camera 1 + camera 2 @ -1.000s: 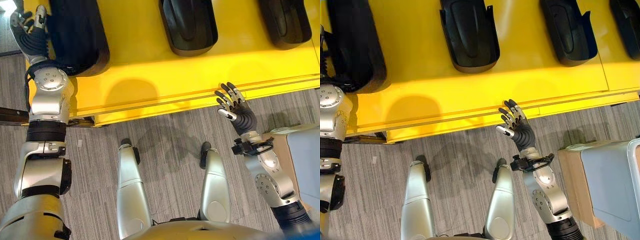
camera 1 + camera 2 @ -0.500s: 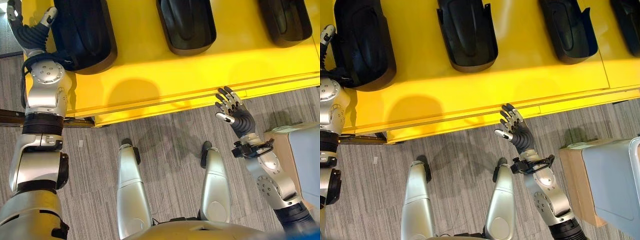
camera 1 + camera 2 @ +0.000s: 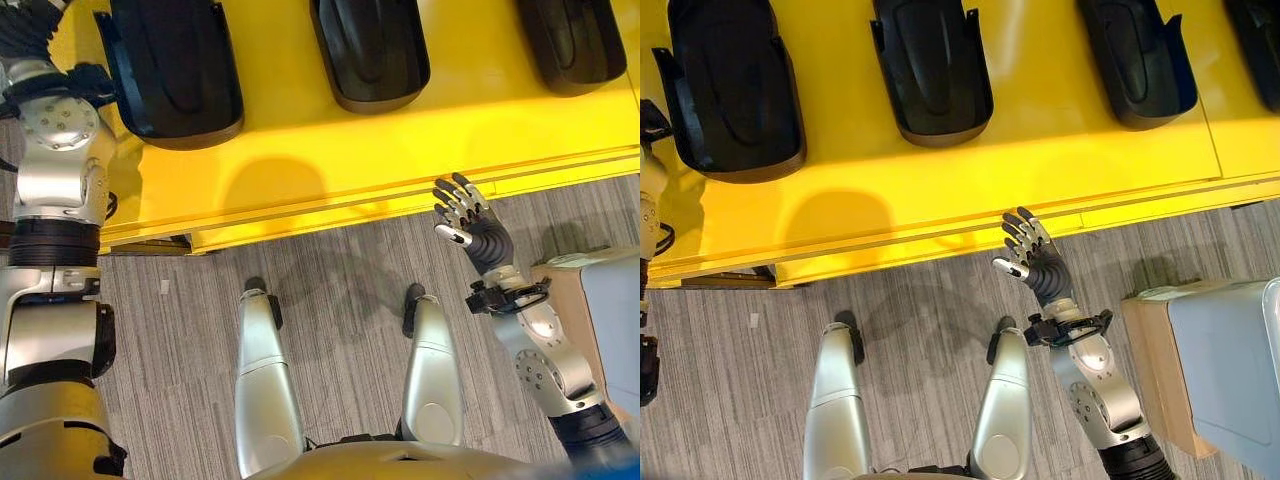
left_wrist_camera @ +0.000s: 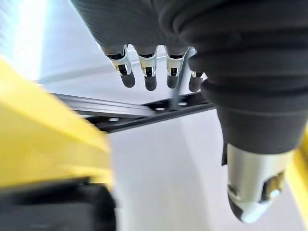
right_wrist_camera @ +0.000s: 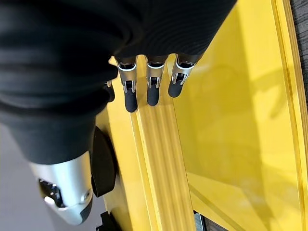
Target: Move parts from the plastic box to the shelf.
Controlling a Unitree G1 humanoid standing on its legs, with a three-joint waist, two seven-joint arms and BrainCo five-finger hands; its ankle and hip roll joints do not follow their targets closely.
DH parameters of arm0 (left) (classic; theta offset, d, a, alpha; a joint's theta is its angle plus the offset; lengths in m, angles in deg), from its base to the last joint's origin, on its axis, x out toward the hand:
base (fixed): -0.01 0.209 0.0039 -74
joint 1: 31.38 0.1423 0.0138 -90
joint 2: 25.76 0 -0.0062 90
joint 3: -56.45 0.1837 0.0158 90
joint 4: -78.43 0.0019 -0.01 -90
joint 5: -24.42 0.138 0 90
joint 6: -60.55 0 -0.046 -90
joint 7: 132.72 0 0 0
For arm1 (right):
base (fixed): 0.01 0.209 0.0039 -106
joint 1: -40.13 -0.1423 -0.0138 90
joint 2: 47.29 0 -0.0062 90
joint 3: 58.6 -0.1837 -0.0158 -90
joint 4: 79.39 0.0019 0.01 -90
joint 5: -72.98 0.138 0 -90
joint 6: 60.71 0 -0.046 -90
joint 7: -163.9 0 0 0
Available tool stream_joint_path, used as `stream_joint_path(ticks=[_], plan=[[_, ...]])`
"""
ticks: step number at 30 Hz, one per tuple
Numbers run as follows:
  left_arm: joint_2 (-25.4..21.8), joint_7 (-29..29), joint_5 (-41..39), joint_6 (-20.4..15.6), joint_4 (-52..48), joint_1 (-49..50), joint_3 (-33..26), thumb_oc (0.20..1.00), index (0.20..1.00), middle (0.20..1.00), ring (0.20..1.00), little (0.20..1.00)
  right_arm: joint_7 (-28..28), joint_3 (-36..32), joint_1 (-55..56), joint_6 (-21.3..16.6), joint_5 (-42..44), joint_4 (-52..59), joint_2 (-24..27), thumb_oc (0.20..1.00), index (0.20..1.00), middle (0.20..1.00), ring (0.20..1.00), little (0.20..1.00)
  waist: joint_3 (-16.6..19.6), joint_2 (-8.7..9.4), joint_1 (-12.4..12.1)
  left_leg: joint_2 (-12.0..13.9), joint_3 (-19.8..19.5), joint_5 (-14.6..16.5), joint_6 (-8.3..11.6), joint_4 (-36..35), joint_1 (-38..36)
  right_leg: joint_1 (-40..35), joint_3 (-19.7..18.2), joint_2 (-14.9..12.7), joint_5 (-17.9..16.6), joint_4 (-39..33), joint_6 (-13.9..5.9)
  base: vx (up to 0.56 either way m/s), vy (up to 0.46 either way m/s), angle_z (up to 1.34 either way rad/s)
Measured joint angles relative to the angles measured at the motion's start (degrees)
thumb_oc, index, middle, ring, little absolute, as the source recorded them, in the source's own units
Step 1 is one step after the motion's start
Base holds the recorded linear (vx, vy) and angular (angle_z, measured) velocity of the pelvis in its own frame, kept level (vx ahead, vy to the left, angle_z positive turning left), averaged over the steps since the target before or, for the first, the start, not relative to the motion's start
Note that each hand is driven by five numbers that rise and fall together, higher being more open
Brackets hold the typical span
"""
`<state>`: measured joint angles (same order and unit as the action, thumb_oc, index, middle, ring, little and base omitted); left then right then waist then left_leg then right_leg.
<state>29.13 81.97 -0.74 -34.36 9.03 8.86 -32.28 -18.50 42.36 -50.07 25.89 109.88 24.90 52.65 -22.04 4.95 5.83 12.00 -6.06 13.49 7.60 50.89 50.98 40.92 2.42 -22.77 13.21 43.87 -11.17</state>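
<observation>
The right hand (image 3: 1032, 258) hangs empty with fingers spread, just off the front edge of the glossy yellow shelf (image 3: 940, 190). The left hand (image 4: 159, 57) is raised at the shelf's far left end, fingers straight, holding nothing. Four black moulded plastic parts (image 3: 932, 65) already lie in a row on the shelf, well apart from each other. The grey plastic box (image 3: 1230, 370) sits on a brown carton (image 3: 1148, 365) to the robot's right. The sensible next move is probably to turn toward the box, keeping both hands clear of the shelf edge.
</observation>
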Motion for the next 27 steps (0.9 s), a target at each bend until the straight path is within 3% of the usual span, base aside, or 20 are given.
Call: stream_joint_path(ticks=[7,13,19,23,27], plan=[[-3.4,2.0,0.1,-2.8,-4.8,0.5,-1.5,1.0,1.0,1.0,1.0,1.0,0.2,-0.7,0.0,0.0,0.0,-0.1,0.0,1.0,1.0,1.0,1.0,1.0,0.0,-0.04,0.1,0.0,0.0,0.0,0.03,0.0,0.0,0.0,0.0,0.0,0.1,0.1,-0.12,0.0,0.0,0.0],[-6.9,4.1,5.4,-4.9,-11.6,0.4,-1.9,1.0,1.0,1.0,1.0,1.0,0.6,-1.7,0.5,0.0,0.0,-0.2,0.1,1.0,1.0,1.0,1.0,1.0,0.0,-0.05,-0.4,0.0,0.0,0.0,0.03,0.0,0.0,0.0,0.0,0.0,0.1,0.2,-0.13,0.0,0.0,0.0],[-9.0,1.6,11.2,-5.7,-20.9,8.7,-5.3,1.0,1.0,1.0,1.0,1.0,1.8,-3.4,0.6,-0.1,-0.1,-0.3,0.1,1.0,1.0,1.0,1.0,1.0,-0.5,-0.81,-0.6,0.0,0.0,0.0,0.01,0.0,0.0,0.0,0.0,0.0,0.1,0.2,-0.13,0.0,0.0,0.0],[-5.9,-1.2,15.3,-5.8,-30.1,22.6,-12.7,1.0,1.0,1.0,1.0,1.0,2.2,-4.1,1.0,-0.4,-0.1,-0.4,0.0,1.0,1.0,1.0,1.0,1.0,-0.6,-1.08,-0.8,0.0,0.1,0.0,0.04,-0.3,-0.2,0.0,0.0,-0.1,0.1,0.1,-0.15,0.0,0.0,0.0],[-0.1,-4.8,20.5,-5.7,-37.7,32.8,-15.5,1.0,1.0,1.0,1.0,1.0,2.1,-5.6,2.0,-0.7,-0.1,-0.4,0.0,1.0,1.0,1.0,1.0,1.0,-0.8,-1.32,-2.2,0.0,0.2,0.0,0.11,-0.6,-0.5,0.0,0.0,-0.1,0.3,0.2,-0.04,0.0,0.0,0.0]])
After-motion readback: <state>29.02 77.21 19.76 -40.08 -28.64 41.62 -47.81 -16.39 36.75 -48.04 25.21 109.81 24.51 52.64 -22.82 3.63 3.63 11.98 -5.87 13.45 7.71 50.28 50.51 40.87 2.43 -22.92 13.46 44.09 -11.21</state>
